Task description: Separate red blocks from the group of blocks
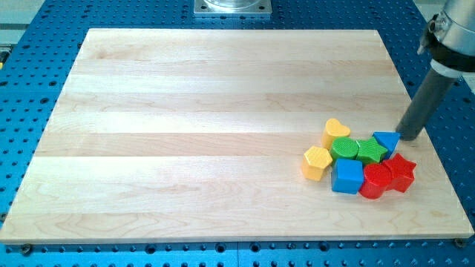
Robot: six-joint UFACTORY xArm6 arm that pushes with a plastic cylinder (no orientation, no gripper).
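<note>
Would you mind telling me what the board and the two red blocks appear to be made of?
The board looks like pale wood with a smooth matte finish: lengthwise grain and plank seams show. The red star block and the red round block look like moulded plastic, with saturated uniform colour and soft highlights, though painted wood cannot be excluded.

My tip (409, 136) touches the triangle block (387, 141) at the cluster's upper right, star block (401, 172) below.

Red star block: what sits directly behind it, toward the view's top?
The blue triangular block sits just behind the red star block, with my tip at its right edge. Whether they touch is unclear.
</note>
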